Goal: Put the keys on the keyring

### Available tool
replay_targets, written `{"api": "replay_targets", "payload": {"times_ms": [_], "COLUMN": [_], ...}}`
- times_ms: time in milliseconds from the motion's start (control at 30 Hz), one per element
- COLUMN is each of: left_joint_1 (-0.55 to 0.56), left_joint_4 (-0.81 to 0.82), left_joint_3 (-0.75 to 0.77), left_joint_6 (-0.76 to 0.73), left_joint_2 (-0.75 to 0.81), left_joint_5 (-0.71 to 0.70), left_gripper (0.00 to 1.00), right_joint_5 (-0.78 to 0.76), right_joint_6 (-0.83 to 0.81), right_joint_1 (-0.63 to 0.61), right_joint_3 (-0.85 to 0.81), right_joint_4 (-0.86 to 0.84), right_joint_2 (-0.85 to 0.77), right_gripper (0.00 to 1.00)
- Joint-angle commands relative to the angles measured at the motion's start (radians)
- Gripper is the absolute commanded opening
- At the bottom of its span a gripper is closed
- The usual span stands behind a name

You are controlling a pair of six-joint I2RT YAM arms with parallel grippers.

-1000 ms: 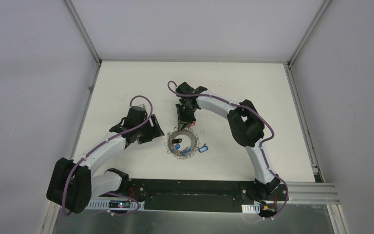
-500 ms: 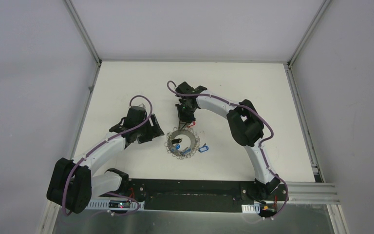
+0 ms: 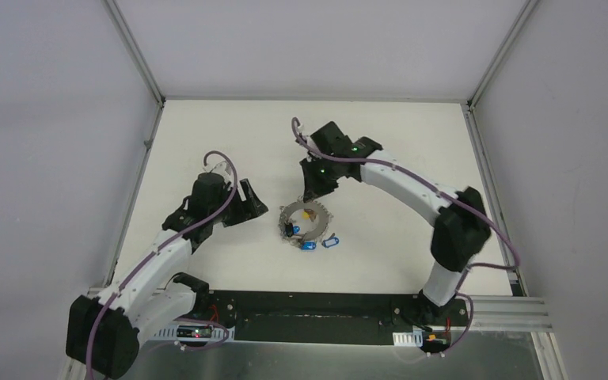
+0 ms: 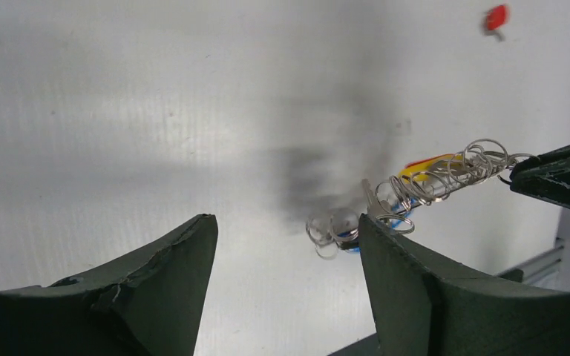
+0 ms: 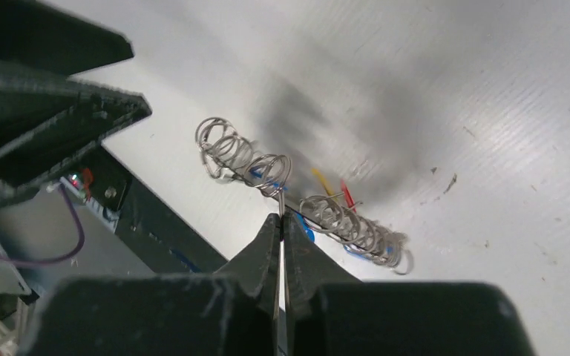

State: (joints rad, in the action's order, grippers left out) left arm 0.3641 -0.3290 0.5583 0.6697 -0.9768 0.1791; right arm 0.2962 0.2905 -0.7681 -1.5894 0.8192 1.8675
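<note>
1. Right gripper point(image 3: 314, 192): jaws shut on the far rim of the keyring point(image 3: 288, 215). Left gripper point(image 3: 252, 202): jaws apart, holding nothing, just left of the ring.
2. Keyring: a flat grey metal ring with a wide hole, its rim crowded with small wire loops point(image 5: 237, 158). A yellow tag point(image 3: 310, 212) and blue tags hang among them. It sits near the middle of the table point(image 3: 206, 127), between the two grippers.
3. Blue-tagged key point(image 3: 331, 241): lies on the table just beside the ring's near-right rim.
4. Change from one second ago: the right jaws have closed, the right arm's elbow has swung out to the right, and the ring has shifted slightly away from the bases. The blue-tagged key has not moved.
5. Orientation: the ring is tilted, with the gripped far rim raised and the near rim low. Both wrist views show it almost edge-on, as a slanted line. The blue-tagged key's long axis runs roughly left to right.
</note>
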Motion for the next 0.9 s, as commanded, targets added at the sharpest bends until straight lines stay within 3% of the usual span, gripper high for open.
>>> {"api": "replay_targets", "payload": {"times_ms": [0,267,400,533,633,833,867], "left_joint_1": [-0.013,-0.013,-0.013,0.009,0.089,0.367,0.387], "left_joint_4": [0.038,0.082,0.188,0.32,0.427,0.507,0.52], "left_joint_3": [0.051,0.157,0.164,0.15,0.128,0.126,0.125], "left_joint_6": [-0.078,-0.131,-0.079,0.018,0.045,-0.076,-0.082], "left_joint_2": [0.192,0.283,0.262,0.232,0.201,0.108,0.095], "left_joint_5": [0.08,0.275,0.401,0.437,0.411,0.291,0.291], "left_gripper": [0.72,0.74,0.73,0.74,0.73,0.69,0.68], "right_joint_5": [0.059,0.149,0.222,0.219,0.219,0.219,0.214], "right_joint_6": [-0.103,-0.206,-0.284,-0.285,-0.285,-0.285,-0.362], "right_joint_1": [-0.002,-0.002,-0.002,-0.002,-0.002,-0.002,-0.002], "right_joint_3": [0.16,0.403,0.517,0.604,0.659,0.743,0.753], "right_joint_4": [-0.161,-0.307,-0.367,-0.443,-0.495,-0.559,-0.566], "right_joint_2": [-0.298,-0.571,-0.672,-0.766,-0.834,-0.965,-0.98], "right_gripper": [0.0,0.0,0.0,0.0,0.0,0.0,0.0]}}
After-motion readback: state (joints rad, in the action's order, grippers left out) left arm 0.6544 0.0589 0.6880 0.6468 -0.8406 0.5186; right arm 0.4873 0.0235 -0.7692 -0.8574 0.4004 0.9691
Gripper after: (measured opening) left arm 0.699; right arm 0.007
